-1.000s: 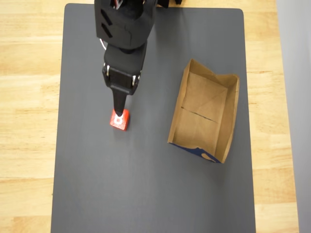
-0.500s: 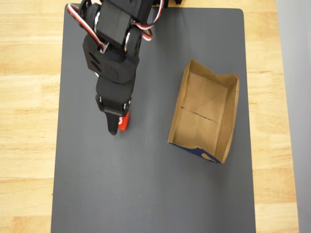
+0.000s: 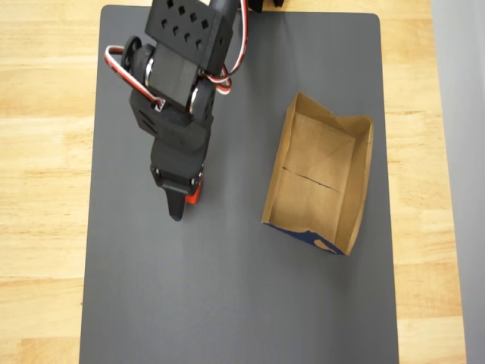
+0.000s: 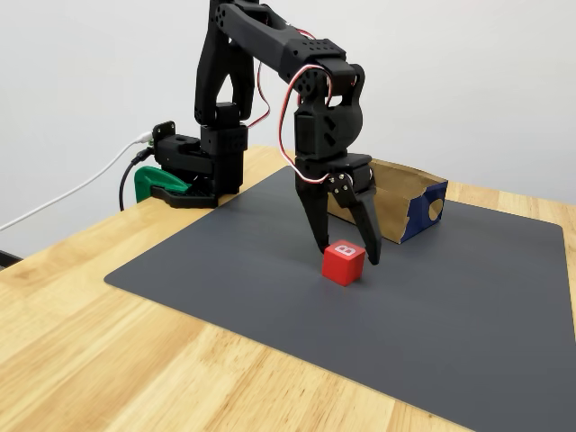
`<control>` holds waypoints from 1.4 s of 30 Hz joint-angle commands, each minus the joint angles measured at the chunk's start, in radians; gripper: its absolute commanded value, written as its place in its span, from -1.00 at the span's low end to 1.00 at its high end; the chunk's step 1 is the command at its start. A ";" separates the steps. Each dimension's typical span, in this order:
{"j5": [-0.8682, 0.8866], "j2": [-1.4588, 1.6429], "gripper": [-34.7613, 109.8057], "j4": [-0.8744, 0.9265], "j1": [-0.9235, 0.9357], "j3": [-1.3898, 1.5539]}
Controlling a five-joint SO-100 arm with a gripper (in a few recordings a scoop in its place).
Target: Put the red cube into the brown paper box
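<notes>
Sitting on the dark mat, the single red cube now lies between the spread fingers of the gripper, which has swung over it and dropped lower within the last second. The jaws are partly open, gripping nothing; closing looks next. One brown paper box waits well apart, empty.

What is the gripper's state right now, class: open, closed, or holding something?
Gripper: open, fingers on either side of the red cube, which sits on the mat; not gripped yet.
</notes>
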 commanded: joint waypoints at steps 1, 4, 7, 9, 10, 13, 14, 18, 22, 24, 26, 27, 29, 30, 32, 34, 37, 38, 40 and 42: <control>-0.014 -0.003 -0.15 0.038 0.006 -0.051; -0.009 -0.021 -0.23 0.054 0.009 -0.071; -0.014 -0.029 -0.46 0.060 0.009 -0.080; -0.018 -0.029 -0.51 0.060 0.006 -0.081; -0.023 -0.029 -0.52 0.060 0.005 -0.081; -0.026 -0.023 -0.52 0.043 0.006 -0.078; -0.028 -0.014 -0.52 0.034 0.006 -0.075; -0.026 0.074 -0.52 0.005 0.009 -0.052; -0.067 0.227 -0.52 -0.043 -0.009 0.032; -0.097 0.319 -0.52 -0.121 -0.023 0.112; -0.124 0.423 -0.52 -0.213 -0.040 0.212; -0.140 0.476 -0.52 -0.256 -0.051 0.264; -0.160 0.584 -0.52 -0.321 -0.081 0.356; -0.164 0.637 -0.52 -0.344 -0.100 0.394; -0.167 0.735 -0.52 -0.350 -0.141 0.443; -0.158 0.819 -0.52 -0.344 -0.190 0.480; -0.138 0.923 -0.52 -0.342 -0.284 0.535; -0.126 0.943 -0.52 -0.344 -0.318 0.549; -0.086 0.963 -0.52 -0.334 -0.379 0.565; -0.049 0.974 -0.52 -0.331 -0.433 0.588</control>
